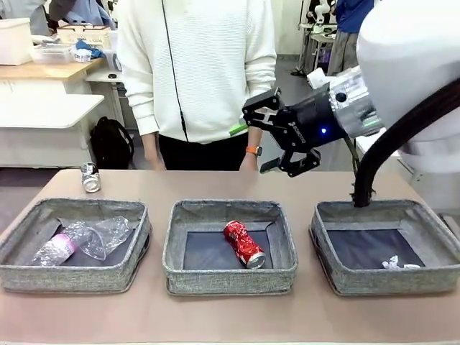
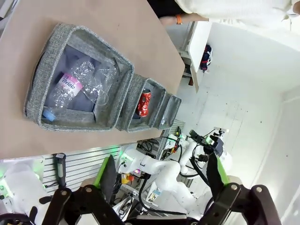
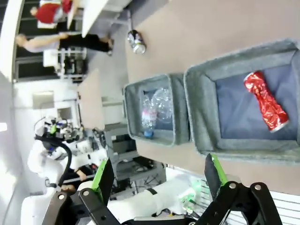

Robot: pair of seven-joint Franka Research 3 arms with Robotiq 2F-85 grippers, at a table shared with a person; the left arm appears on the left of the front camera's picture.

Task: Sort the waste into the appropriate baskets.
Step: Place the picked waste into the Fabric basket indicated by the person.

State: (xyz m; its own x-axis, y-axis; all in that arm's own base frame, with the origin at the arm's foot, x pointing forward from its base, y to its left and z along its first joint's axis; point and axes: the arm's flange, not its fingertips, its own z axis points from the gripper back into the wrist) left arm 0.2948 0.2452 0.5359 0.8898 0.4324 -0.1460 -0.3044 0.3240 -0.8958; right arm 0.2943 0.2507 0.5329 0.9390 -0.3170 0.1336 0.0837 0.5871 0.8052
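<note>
— Grey fabric, three baskets in a row. Why are the things split like this?

— By kind, I think. The left basket (image 1: pixel 75 277) holds the plastic: the bottle with the pink label (image 1: pixel 63 246) and the crumpled clear piece (image 1: pixel 108 233) lying against it. The middle basket (image 1: pixel 230 277) holds the red can (image 1: pixel 244 244), lying on its side. The right basket (image 1: pixel 388 277) has only the white scrap (image 1: pixel 397 264) in its near corner.

— And the dark can (image 1: pixel 90 177)?

— It stands alone on the table (image 1: pixel 215 316), behind the left basket, near the far edge. It probably belongs with the red can.

— Is the robot holding something?

— No. The right gripper (image 1: pixel 277 133) hangs high above the middle basket, fingers spread, nothing between them. It points to the left, maybe toward that can. The left gripper (image 2: pixel 161 176) is also spread and empty, high above its end of the row.

— The person (image 1: pixel 198 68)?

— Standing at the far side, hands low, touching nothing.
</note>
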